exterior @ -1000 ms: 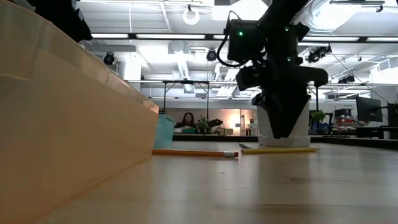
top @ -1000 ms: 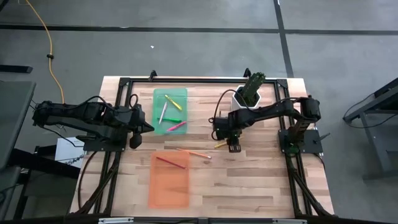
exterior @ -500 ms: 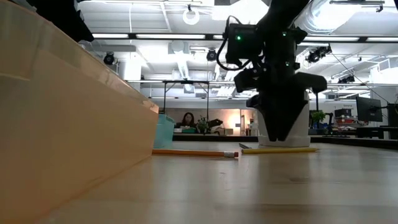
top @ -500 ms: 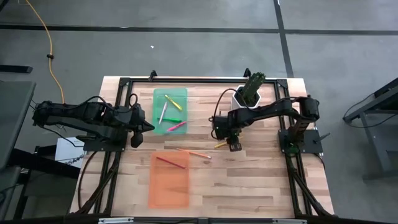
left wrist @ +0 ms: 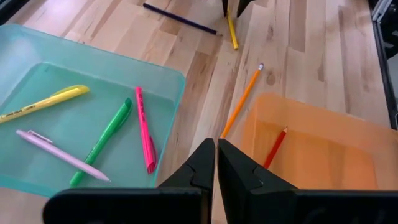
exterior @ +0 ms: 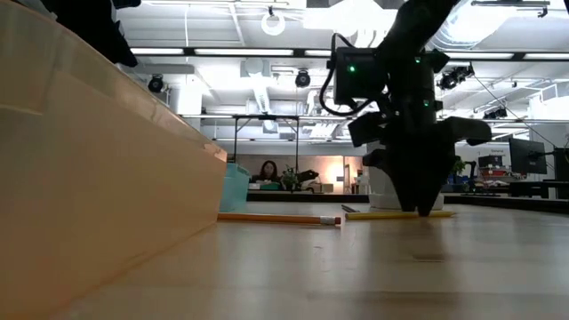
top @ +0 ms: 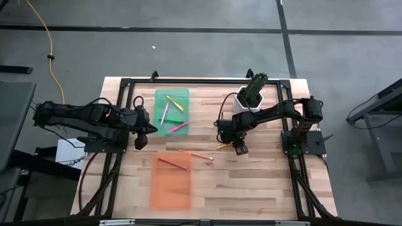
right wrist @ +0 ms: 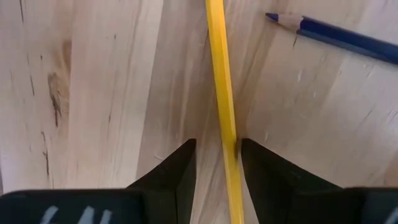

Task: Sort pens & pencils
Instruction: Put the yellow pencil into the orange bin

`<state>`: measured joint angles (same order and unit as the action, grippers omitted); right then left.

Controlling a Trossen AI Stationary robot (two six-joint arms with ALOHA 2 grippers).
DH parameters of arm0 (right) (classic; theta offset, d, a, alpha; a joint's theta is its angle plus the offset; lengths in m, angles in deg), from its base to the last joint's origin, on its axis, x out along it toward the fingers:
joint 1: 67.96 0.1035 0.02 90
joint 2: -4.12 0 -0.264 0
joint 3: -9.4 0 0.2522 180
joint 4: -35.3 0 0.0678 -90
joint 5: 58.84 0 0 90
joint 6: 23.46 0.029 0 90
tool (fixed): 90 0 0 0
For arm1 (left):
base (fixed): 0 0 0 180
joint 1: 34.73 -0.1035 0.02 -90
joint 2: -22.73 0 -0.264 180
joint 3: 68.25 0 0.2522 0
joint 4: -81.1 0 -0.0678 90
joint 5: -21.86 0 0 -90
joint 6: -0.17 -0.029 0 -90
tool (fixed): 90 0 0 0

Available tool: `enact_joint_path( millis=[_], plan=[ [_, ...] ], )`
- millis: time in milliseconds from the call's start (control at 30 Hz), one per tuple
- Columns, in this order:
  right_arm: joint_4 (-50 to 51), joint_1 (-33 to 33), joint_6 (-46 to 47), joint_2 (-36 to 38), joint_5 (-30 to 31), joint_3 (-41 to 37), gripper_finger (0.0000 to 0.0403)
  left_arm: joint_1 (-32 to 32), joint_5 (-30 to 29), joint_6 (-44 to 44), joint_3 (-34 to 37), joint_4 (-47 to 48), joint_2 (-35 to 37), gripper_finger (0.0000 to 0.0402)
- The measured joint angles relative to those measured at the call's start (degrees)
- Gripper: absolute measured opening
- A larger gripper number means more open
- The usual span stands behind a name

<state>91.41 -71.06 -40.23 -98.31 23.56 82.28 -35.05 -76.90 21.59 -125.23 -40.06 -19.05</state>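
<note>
At mid-table we have the right gripper (right wrist: 216, 163) down, fingers spread astride the yellow pencil (right wrist: 222, 106) lying flat on the wood; pick step, next close and lift; left gripper (left wrist: 216, 163) clenched, empty.

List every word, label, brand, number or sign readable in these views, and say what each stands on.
None can be read.
Right pincer housing: pale marks at the right wrist view's edge, cut off, unreadable.
Yellow pen in the green tray: dark print on its barrel, too small to read.
Pencils, orange tray, white plant pot: no visible text.
</note>
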Motion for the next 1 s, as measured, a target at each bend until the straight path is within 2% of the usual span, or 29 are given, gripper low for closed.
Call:
enact_joint_path(
  millis=[367,700,1000],
  plan=[
    [-2.05,0.04,-0.22,-0.01,1.79,0.02,0.012,0.0,0.07,-0.06,0.0,-1.16,-2.02,0.0008],
    [-3.4,0.02,0.24,-0.02,2.15,0.04,0.0074,0.0,0.09,-0.1,-0.02,-1.53,-1.98,0.0008],
    [-3.99,-0.31,2.63,-0.02,3.32,0.05,0.0069,0.0,0.09,-0.1,0.0,-1.51,-1.98,0.0008]
  ],
)
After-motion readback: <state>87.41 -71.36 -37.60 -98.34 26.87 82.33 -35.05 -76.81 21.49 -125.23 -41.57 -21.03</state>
